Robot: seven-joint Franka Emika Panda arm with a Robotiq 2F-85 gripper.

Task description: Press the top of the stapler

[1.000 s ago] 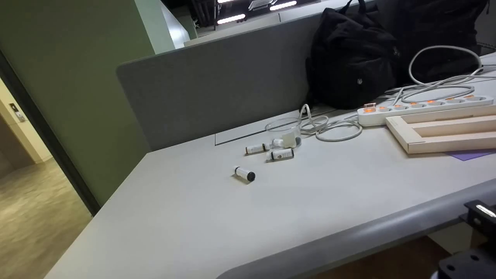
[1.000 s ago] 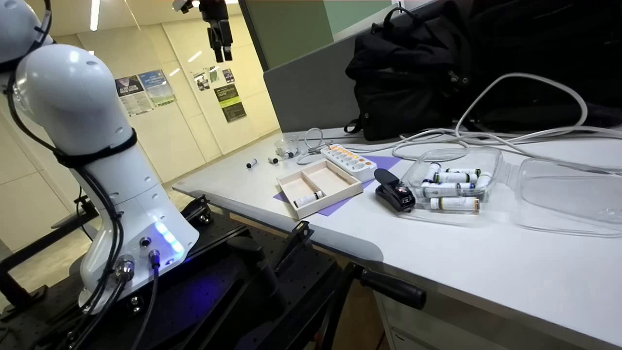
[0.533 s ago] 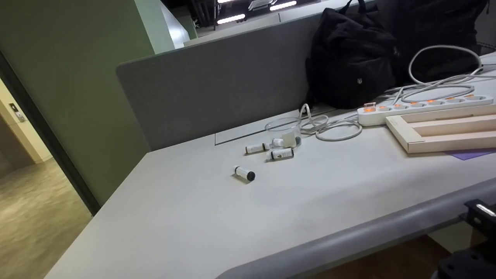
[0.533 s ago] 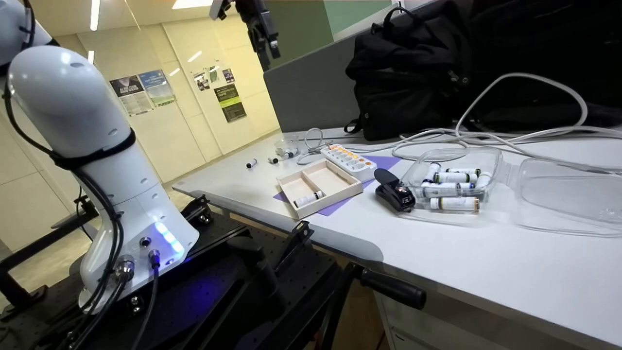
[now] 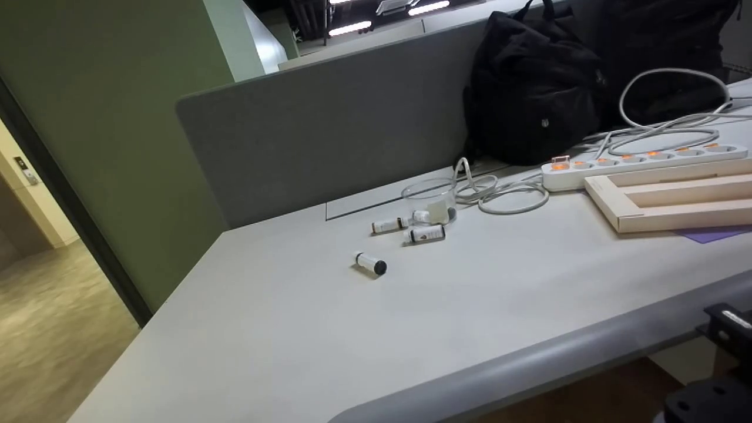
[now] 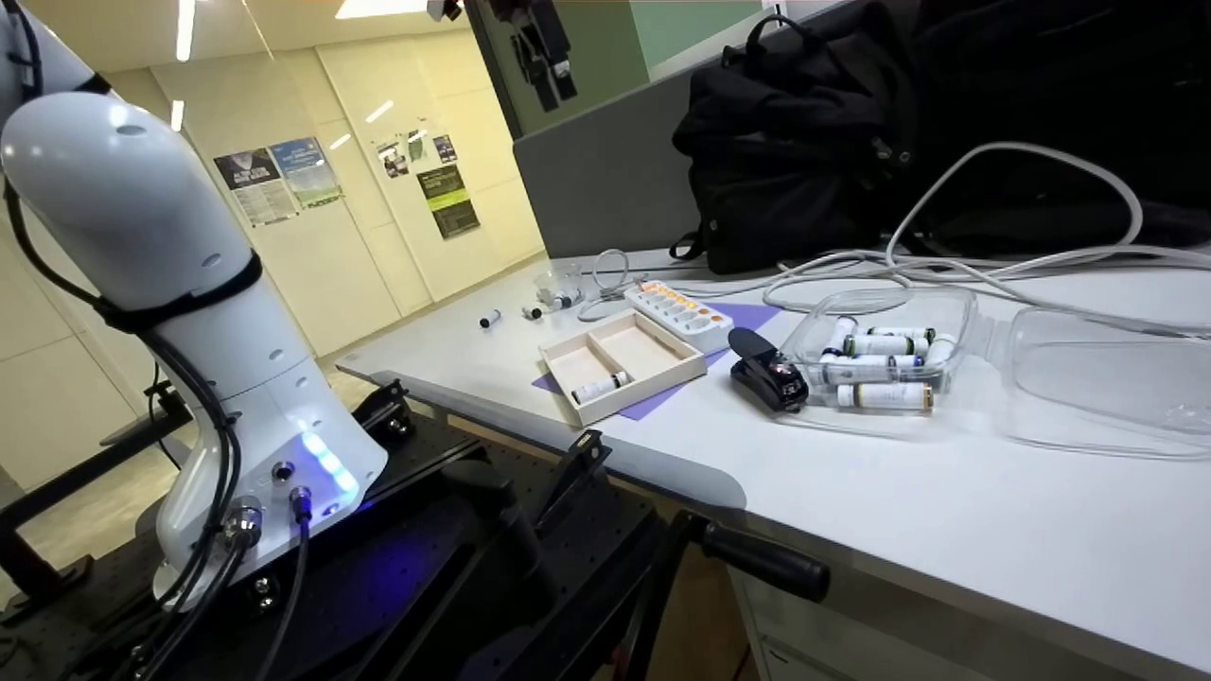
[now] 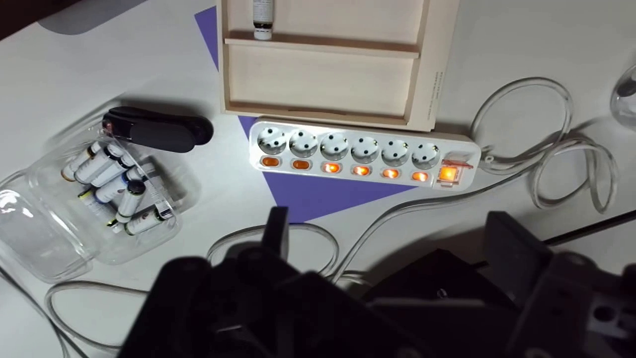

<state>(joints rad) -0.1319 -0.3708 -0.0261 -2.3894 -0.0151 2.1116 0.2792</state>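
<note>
The black stapler [image 6: 768, 372] lies on the white desk beside the clear plastic box, with its top arm tilted up. In the wrist view the stapler [image 7: 159, 129] is at the upper left, seen from above. It is out of view in the exterior view that shows the desk's far end. My gripper [image 7: 392, 236] is open and empty in the wrist view, its two black fingers wide apart. In an exterior view the gripper [image 6: 558, 90] hangs high above the desk near the grey partition, well away from the stapler and touching nothing.
The clear box [image 7: 114, 243] holding several white vials touches or nearly touches the stapler. A power strip [image 7: 365, 154] and wooden tray [image 7: 323, 74] lie on a purple sheet [image 7: 308, 196]. Loose cables [image 6: 1031, 251] and a black backpack [image 6: 790, 151] are behind. Several vials [image 5: 371, 263] lie farther off.
My gripper has moved to the right in an exterior view, toward the partition and backpack, and has turned. The arm's upper part has shifted left there. Objects on the desk have not moved.
</note>
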